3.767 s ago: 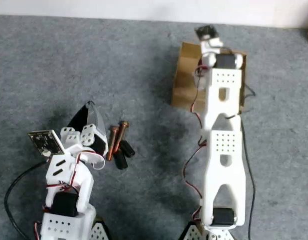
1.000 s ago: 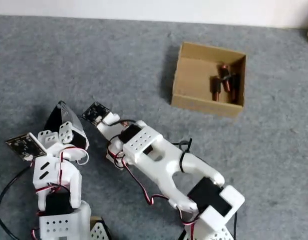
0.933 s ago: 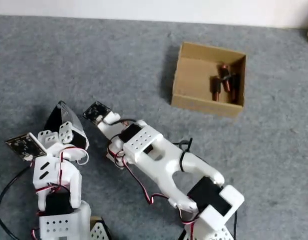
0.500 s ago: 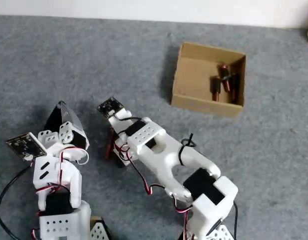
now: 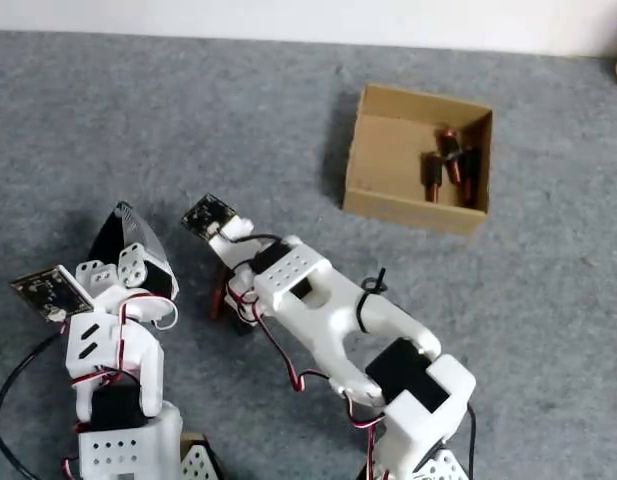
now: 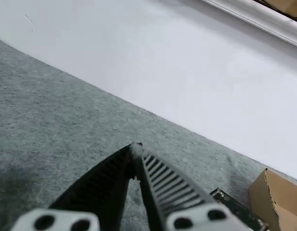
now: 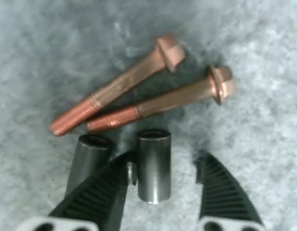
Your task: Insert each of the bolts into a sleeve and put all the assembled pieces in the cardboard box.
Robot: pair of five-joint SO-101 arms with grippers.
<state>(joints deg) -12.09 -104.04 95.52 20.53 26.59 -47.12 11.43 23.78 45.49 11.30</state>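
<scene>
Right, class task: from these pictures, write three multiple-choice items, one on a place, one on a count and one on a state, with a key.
1. Where is the sleeve nearest the right gripper?
A. On the carpet, between its fingers
B. Lifted clear of the carpet
C. Well outside both fingers

2. How many loose bolts lie on the carpet?
A. One
B. Four
C. Two

3. What state is the left gripper in?
A. Open wide
B. Shut, holding nothing
C. Shut on a sleeve

Key:
1 A: the right wrist view shows the sleeve lying on the carpet with one finger on each side.
2 C: two copper-coloured bolts lie side by side just beyond the sleeves.
3 B: in the left wrist view its fingertips meet with nothing between them.
</scene>
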